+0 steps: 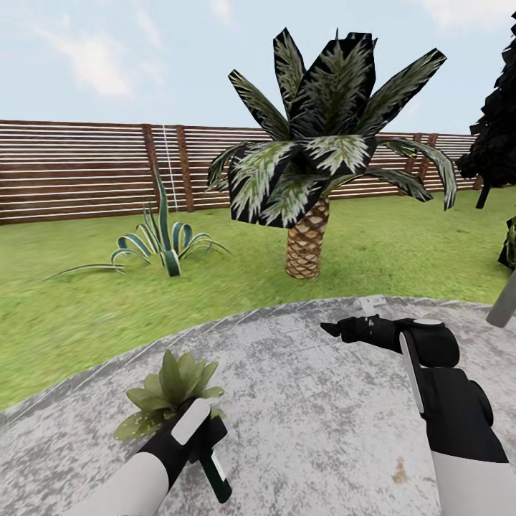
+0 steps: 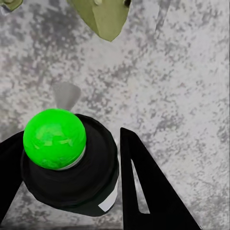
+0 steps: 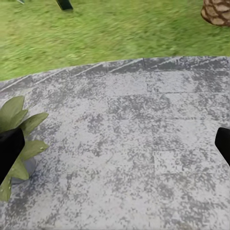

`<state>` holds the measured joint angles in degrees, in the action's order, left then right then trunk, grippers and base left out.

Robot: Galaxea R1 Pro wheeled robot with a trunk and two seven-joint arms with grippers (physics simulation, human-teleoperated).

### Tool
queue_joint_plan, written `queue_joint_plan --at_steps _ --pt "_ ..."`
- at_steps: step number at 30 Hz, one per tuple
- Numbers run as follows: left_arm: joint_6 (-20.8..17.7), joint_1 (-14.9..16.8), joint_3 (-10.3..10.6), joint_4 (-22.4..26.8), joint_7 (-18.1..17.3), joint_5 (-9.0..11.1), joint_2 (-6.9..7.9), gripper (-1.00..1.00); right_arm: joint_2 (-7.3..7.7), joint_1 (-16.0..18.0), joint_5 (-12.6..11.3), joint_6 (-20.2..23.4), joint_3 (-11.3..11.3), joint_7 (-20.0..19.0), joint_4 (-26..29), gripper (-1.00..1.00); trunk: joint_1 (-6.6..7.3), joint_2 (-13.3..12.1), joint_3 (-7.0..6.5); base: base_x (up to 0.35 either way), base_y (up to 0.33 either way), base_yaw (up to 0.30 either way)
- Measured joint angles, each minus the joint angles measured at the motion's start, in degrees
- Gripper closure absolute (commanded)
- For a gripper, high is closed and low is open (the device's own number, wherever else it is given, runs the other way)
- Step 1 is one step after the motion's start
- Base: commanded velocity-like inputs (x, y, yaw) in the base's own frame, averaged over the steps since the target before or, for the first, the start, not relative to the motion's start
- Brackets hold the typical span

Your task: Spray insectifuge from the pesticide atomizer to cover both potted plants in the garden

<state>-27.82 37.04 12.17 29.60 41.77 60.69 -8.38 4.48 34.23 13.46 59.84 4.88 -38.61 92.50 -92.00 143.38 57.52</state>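
- the left gripper (image 1: 203, 430) is seen low in the head view, over the near part of the round grey stone patio (image 1: 301, 423), its fingers clamped on the pesticide atomizer (image 1: 214, 472).
- the atomizer is held tilted, its dark green body with the white label band reaching down and toward the robot below the gripper.
- in the left wrist view the bottle (image 2: 72, 165) is viewed end-on: a dark round body topped by a bright green dome, with a black finger (image 2: 148, 191) pressed close on one side and a second black finger at the opposite edge.
- a potted plant (image 1: 168, 390), a low rosette of broad pointed green leaves, sits on the patio just beyond the left gripper and partly behind it; no pot can be made out.
- two pale green leaf pieces (image 2: 103, 17) of the plant are seen in the left wrist view, past the bottle.
- white specks on the leaves can be made out.
- the right gripper (image 1: 337, 330) is held out level over the far right part of the patio, well apart from the plant; in the right wrist view its two black fingertips (image 3: 9, 148) are spread wide with bare stone between them.
- the same plant (image 3: 19, 139) is seen beside one fingertip in the right wrist view.
- beyond the patio lie the lawn (image 1: 79, 301), a scaly-trunked palm (image 1: 315, 179), a striped agave (image 1: 161, 247) and a brown slatted fence (image 1: 79, 168).
- a grey post (image 1: 504, 301) stands at the right edge of the patio.
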Motion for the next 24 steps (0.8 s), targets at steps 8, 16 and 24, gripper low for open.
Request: queue_joint_plan --at_steps 8,16,24 --pt "-0.16 0.96 -0.07 -1.00 -0.22 0.29 0.46 1.00 0.00 0.00 -0.01 0.00 0.01 0.00 -0.01 -1.00 0.00 0.00 0.00 0.000 0.000 0.001" --pt "-5.14 5.08 -9.34 -0.25 6.87 0.76 1.41 1.00 0.00 0.00 -0.04 0.00 -0.10 0.00 0.00 -1.00 0.00 0.00 0.00 0.000 0.000 0.000" --pt "-5.47 5.09 -9.63 6.81 13.06 0.89 1.42 1.00 0.00 0.00 -0.02 0.00 -0.21 0.00 0.00 -1.00 0.00 0.00 0.00 0.000 0.000 0.000"
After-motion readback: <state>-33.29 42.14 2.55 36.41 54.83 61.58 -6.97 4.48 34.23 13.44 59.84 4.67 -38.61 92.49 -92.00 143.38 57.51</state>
